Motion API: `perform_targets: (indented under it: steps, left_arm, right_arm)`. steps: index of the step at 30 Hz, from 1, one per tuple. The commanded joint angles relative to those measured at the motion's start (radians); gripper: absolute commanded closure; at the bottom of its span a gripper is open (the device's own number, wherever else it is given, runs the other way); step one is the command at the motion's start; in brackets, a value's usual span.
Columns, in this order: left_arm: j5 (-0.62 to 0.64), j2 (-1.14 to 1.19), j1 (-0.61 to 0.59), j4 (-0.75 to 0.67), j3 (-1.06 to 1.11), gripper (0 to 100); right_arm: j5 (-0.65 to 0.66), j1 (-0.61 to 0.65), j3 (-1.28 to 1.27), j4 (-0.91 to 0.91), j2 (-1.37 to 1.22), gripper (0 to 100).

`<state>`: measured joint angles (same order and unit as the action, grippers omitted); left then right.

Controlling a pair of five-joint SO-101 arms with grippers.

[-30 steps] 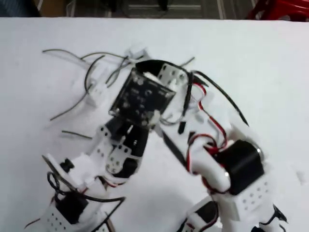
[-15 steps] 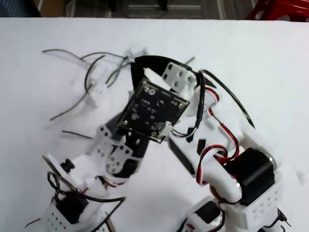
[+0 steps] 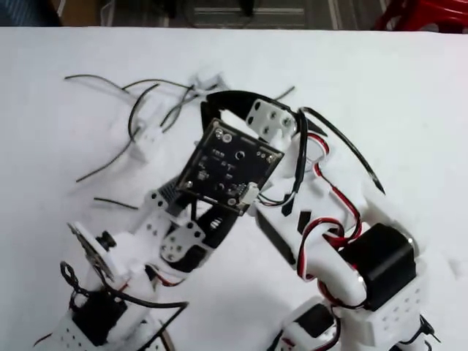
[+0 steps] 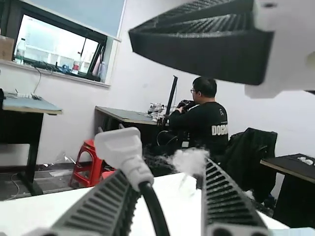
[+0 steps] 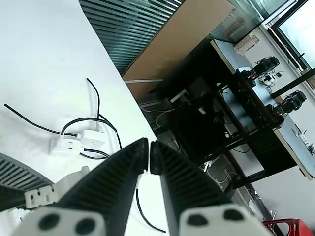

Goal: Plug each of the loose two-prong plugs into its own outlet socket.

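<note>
The outlet socket (image 5: 66, 144) lies on the table (image 5: 34, 49) among loose cords (image 5: 30, 120), beyond the right hand (image 5: 148, 156).

The white two-prong plug (image 4: 123, 150) is smooth plastic, its black cable (image 4: 153, 209) glossy; the ribbed black jaws are matt plastic.

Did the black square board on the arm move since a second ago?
Yes. The black board slid toward the near table edge and a little to the right in the high view, ending farther from the white outlet block.
</note>
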<state>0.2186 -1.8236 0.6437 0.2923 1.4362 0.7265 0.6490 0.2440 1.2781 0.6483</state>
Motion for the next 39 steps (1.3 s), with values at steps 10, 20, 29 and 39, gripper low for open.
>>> perform_targets:
  steps: [10, 20, 29, 39]
  left_arm:
    - [-0.628, -0.004, 0.007, 0.121, 0.029, 86]
    - [-0.638, -0.004, -0.151, 0.132, 0.094, 86]
    - [-0.637, -0.004, -0.154, 0.138, 0.107, 86]
    - [-0.637, -0.004, -0.153, 0.140, 0.109, 98]
  right_arm:
    - [0.002, -0.001, 0.029, 0.008, 0.015, 98.0]
    - [0.008, -0.002, 0.028, 0.053, 0.104, 98.0]
    - [0.008, -0.002, 0.026, 0.068, 0.125, 98.0]
    - [0.003, -0.002, 0.026, 0.068, 0.125, 98.0]
